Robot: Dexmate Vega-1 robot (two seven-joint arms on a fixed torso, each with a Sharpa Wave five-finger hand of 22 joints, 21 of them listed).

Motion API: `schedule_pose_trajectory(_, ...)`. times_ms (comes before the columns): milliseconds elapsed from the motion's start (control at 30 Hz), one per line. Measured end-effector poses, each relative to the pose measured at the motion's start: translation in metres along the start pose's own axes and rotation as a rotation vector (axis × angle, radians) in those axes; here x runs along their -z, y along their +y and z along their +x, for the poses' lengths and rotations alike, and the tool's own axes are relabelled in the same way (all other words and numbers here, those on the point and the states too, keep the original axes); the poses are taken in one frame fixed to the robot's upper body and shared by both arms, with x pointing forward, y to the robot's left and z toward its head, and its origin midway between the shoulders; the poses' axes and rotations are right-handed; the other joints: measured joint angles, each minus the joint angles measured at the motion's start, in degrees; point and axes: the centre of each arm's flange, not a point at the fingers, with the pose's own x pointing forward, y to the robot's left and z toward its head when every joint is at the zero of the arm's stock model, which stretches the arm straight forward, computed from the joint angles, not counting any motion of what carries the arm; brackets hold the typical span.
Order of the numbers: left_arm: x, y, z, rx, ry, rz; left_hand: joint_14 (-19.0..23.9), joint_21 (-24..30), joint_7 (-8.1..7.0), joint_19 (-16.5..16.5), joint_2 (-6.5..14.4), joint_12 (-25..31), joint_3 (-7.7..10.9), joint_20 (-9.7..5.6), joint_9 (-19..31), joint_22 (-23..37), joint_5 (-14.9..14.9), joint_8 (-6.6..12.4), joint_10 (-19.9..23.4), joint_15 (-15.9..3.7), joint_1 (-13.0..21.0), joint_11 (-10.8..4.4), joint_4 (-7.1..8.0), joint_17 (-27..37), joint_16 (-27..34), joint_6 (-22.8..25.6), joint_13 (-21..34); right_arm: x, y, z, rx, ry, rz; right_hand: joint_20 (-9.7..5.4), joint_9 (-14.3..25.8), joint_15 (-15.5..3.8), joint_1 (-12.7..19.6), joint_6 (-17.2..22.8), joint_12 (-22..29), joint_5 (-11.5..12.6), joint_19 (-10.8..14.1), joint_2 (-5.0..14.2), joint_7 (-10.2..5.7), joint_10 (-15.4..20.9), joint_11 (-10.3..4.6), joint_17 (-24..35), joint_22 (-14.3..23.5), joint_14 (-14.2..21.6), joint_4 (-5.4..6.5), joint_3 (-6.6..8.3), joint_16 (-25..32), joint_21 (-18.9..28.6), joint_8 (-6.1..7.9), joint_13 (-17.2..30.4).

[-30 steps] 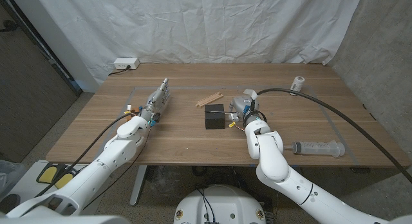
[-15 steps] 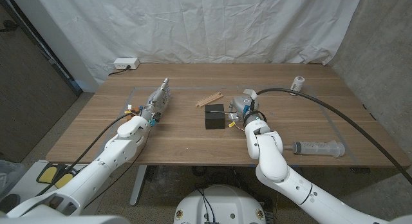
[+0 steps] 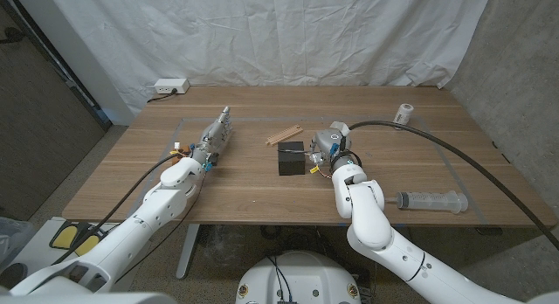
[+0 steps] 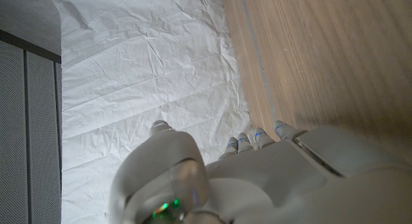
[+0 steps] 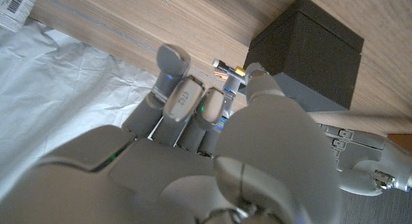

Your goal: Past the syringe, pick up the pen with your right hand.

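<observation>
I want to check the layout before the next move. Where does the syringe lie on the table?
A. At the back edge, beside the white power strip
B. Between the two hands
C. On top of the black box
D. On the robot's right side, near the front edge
D: in the head view the syringe lies on the robot's right, near the table's front edge.

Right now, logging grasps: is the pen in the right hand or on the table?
In the right hand: fingers close around the pen beside the black box.
</observation>
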Motion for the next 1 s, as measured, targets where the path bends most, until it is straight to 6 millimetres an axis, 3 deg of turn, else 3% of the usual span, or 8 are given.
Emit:
schedule_pose_trajectory(167,0.0007,-0.0006,0.0002,0.0,0.0,-0.002,0.0,0.0,0.0,0.0,0.0,0.0,0.0,0.0,0.0,0.0,0.0,0.0,0.0,0.0,0.0,0.0,0.0,0.0,0.0,0.0,0.0,0.0002,-0.0002,0.0001,0.003,-0.002,0.001,0.0,-0.99,0.0,-0.09,0.31,0.0,-0.22,0.0,0.09,-0.31,0.0,0.0,0.0,0.0,0.0,0.0,0.0,0.0,0.0,-0.86,0.0)
schedule_pose_trajectory(1000,0.0012,-0.0027,-0.0038,-0.006,0.0,-0.003,0.0,0.0,0.0,0.0,0.0,0.0,0.0,0.0,0.0,0.0,-0.21,0.0,0.0,-0.01,0.0,0.0,0.0,0.0,0.0,0.0,0.0,0.002,0.0044,0.0024,0.013,-0.021,0.002,0.01,-4.32,0.0,-0.21,4.96,0.0,-0.67,-0.01,1.14,-0.99,-0.22,0.21,0.0,0.31,0.0,-0.49,0.81,0.0,-0.22,-1.37,0.0)
